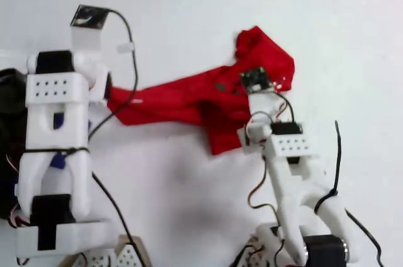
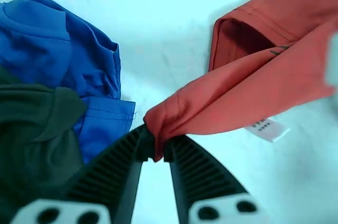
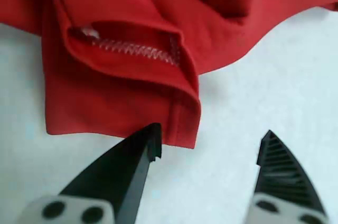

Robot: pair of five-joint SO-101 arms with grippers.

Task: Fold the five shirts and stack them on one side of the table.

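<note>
A red shirt [image 1: 189,100] lies crumpled and stretched across the middle of the white table [image 1: 189,15]. My left gripper [image 2: 158,142] is shut on one pinched corner of the red shirt [image 2: 248,86], at the cloth's left end in the high view; a white label [image 2: 266,128] hangs from the cloth. My right gripper [image 3: 210,133] is open just above the table, its fingertips [image 3: 150,137] right at the edge of a stitched hem of the red shirt [image 3: 121,97]. The right arm [image 1: 283,147] sits over the shirt's right part.
A blue shirt [image 2: 68,65] and a dark green shirt [image 2: 31,139] lie bunched beside my left gripper. Dark cloth [image 1: 7,103] shows at the table's left edge behind the left arm [image 1: 56,128]. Cables run along both arms.
</note>
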